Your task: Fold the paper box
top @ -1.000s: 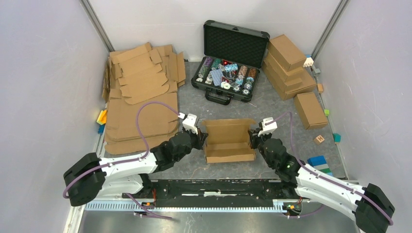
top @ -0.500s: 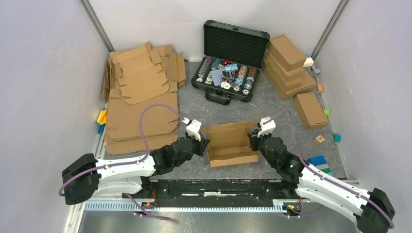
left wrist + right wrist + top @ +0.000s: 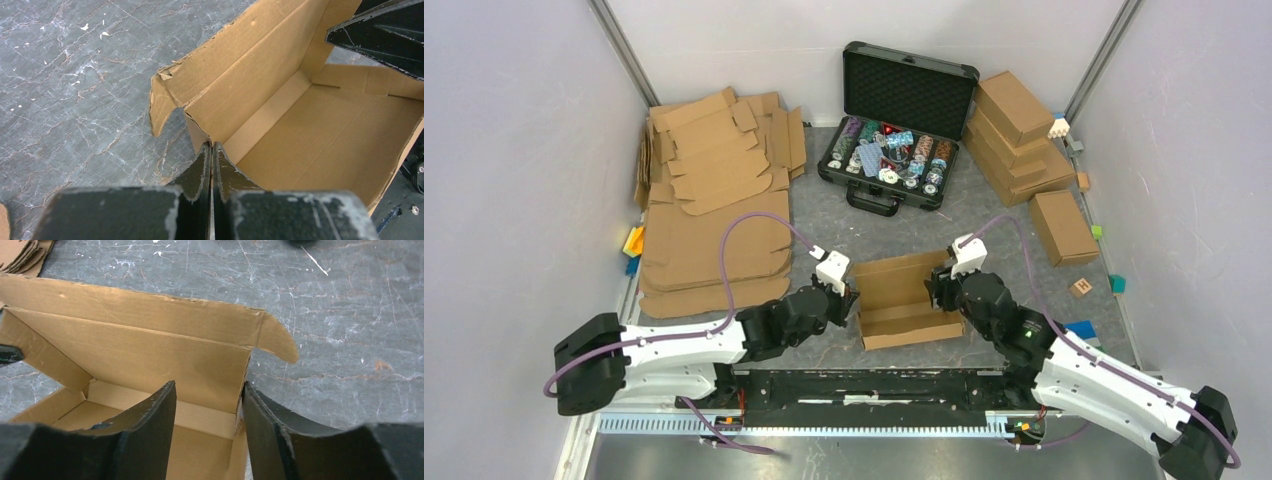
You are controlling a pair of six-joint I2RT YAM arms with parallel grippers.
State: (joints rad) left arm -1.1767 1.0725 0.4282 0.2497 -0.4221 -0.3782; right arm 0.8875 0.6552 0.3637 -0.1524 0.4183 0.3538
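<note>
Grey table: paper box, blanks, case

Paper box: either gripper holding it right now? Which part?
Left gripper pinches the paper box at its left end wall's top edge. Right gripper is open, straddling the right end wall, not clamping it.

Your left arm and right arm each had white link shells between bulky black joint housings. A purple cable looped along each arm to a small white camera block at the wrist. Your left gripper had matte black, wedge-shaped fingers with pale, scuffed edges; your right gripper had the same black fingers, curved on their inner faces. Under both bases lay a black plate and a ribbed silver rail.
</note>
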